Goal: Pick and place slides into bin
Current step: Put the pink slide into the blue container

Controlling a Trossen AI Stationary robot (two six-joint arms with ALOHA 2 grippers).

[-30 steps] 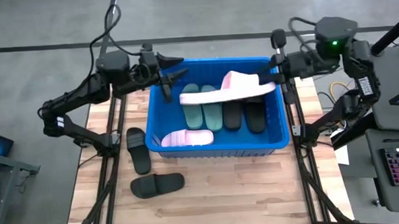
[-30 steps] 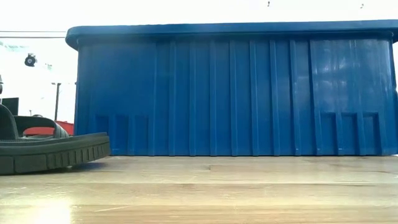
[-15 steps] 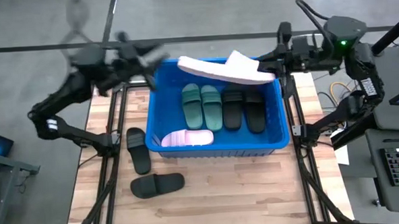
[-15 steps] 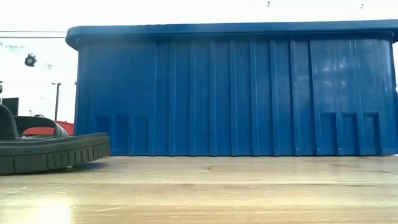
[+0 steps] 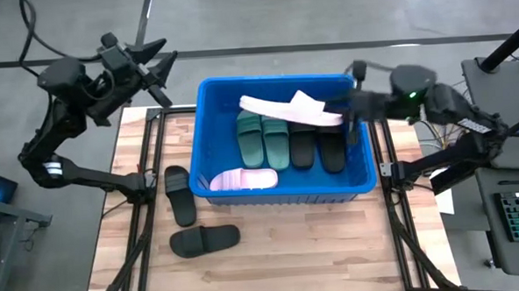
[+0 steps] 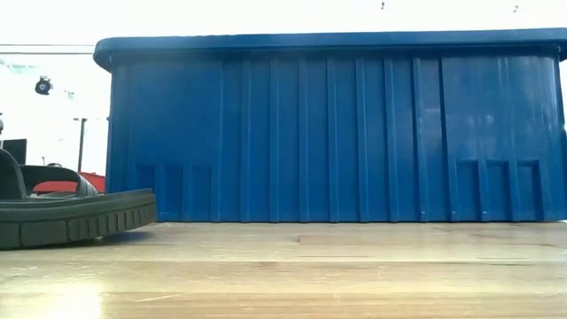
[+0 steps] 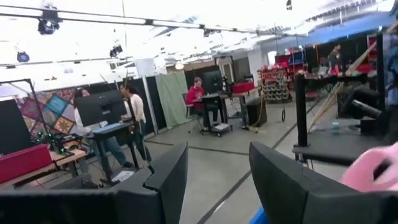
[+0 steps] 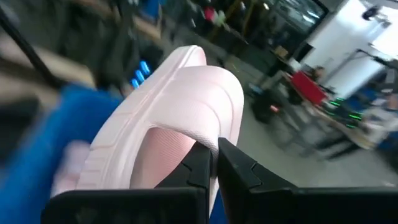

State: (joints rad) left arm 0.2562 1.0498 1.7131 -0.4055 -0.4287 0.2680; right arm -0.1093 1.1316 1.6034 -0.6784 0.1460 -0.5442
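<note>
- From above: the right gripper (image 5: 350,113), fingers pinched on a pink slide's (image 5: 290,110) strap, is lowering it over the bin (image 5: 283,192); release looks next. The left gripper (image 5: 155,69), fingers spread and empty, has pulled back past the table's far-left corner. Two black slides (image 5: 179,195) remain on the table.
- Table level: the bin's wall hides everything inside.
- Right wrist: fingers (image 8: 202,163) clamp the strap.

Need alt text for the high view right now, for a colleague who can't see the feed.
Seen from above, the right gripper holds a pale pink slide over the blue bin, which contains two green, two black and another pink slide. Two black slides lie on the table at the bin's left; the left gripper is raised beyond the table's far-left corner, fingers open.
</note>
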